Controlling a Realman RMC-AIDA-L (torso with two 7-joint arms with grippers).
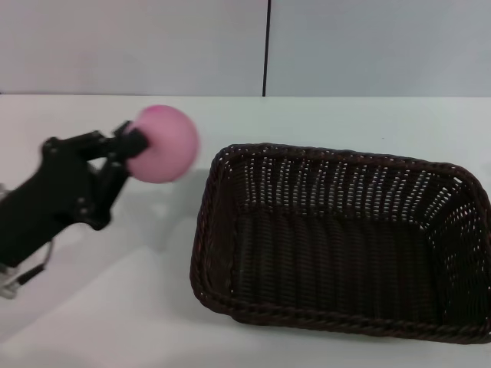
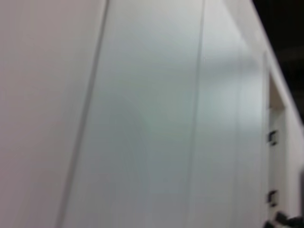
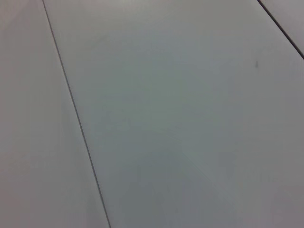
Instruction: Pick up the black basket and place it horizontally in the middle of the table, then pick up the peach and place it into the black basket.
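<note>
Pink and round, the peach (image 1: 163, 143) sits pinched tight in my left gripper (image 1: 136, 146), up off the table (image 1: 115, 307), and the black basket (image 1: 345, 244) lies long-side across at its 4 o'clock, so I go there.

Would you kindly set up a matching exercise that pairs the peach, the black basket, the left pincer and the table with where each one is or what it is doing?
Things:
1. peach
2. black basket
3. left pincer
4. table

States:
A. white surface under everything
B. standing upright on the table, nothing inside
C. closed on the fruit, left of the basket
D. held up in the air, not yet in the basket

Pairs: 1-D, 2-B, 3-C, 4-A
</note>
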